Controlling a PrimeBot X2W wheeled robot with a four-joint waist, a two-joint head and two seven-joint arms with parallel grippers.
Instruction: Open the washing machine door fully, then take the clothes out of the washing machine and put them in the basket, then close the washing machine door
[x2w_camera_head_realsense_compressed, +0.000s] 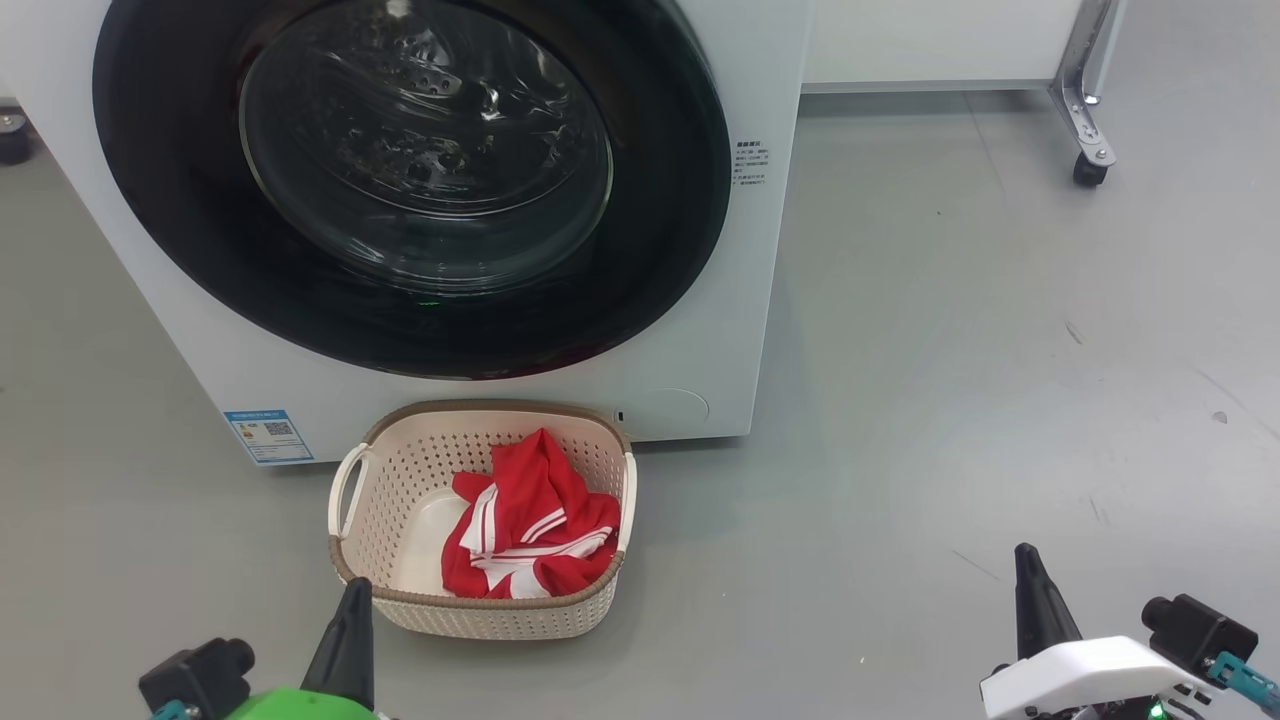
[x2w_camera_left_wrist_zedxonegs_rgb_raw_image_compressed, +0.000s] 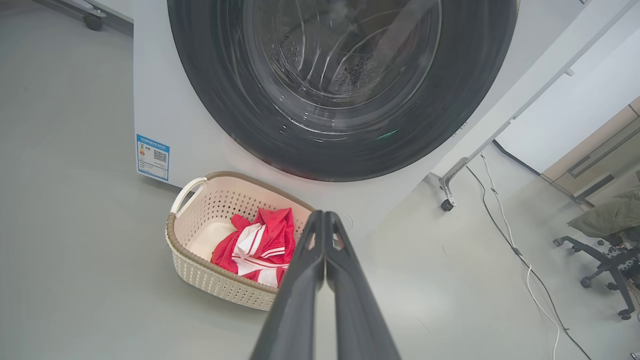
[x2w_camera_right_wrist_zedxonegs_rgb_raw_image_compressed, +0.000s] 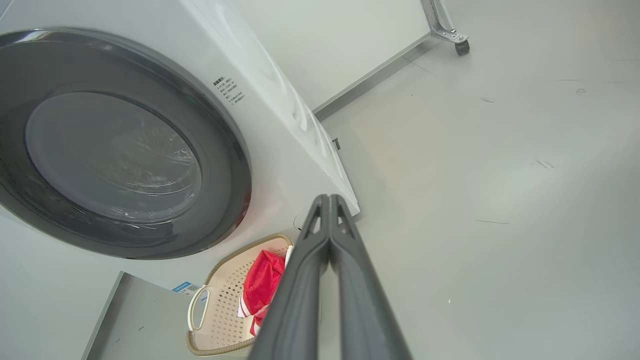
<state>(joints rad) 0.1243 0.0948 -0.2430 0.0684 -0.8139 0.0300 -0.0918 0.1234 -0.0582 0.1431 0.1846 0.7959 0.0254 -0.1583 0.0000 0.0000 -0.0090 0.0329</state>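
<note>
Clothes (x2w_camera_head_realsense_compressed: 530, 525): bright red fabric with white stripes and trim, bunched in a heap in the right half of the basket (x2w_camera_head_realsense_compressed: 400, 490).
Basket: cream, with perforated walls, a brown woven-look rim and white side handles. It stands on the grey floor (x2w_camera_head_realsense_compressed: 950, 400) just in front of the machine's lower edge, below the door.
Washing machine door (x2w_camera_head_realsense_compressed: 420, 160): a wide glossy black ring around a bulging clear glass bowl, lying flat against the white washing machine (x2w_camera_head_realsense_compressed: 200, 360), closed.
Left gripper (x2w_camera_head_realsense_compressed: 355, 590): fingers pressed together with nothing between them, tip near the basket's near left corner.
Right gripper (x2w_camera_head_realsense_compressed: 1025, 555): fingers pressed together, empty, over bare floor well to the right of the basket.
Head view: takes in both grippers, the basket and the blue label sticker (x2w_camera_head_realsense_compressed: 268, 436) at once.
Left wrist view: adds an office chair (x2w_camera_left_wrist_zedxonegs_rgb_raw_image_compressed: 605, 255) and cables (x2w_camera_left_wrist_zedxonegs_rgb_raw_image_compressed: 505, 235) trailing over the floor beside the machine.
Right wrist view: looks at the door obliquely, with a castor (x2w_camera_right_wrist_zedxonegs_rgb_raw_image_compressed: 461, 47) beyond the machine.
</note>
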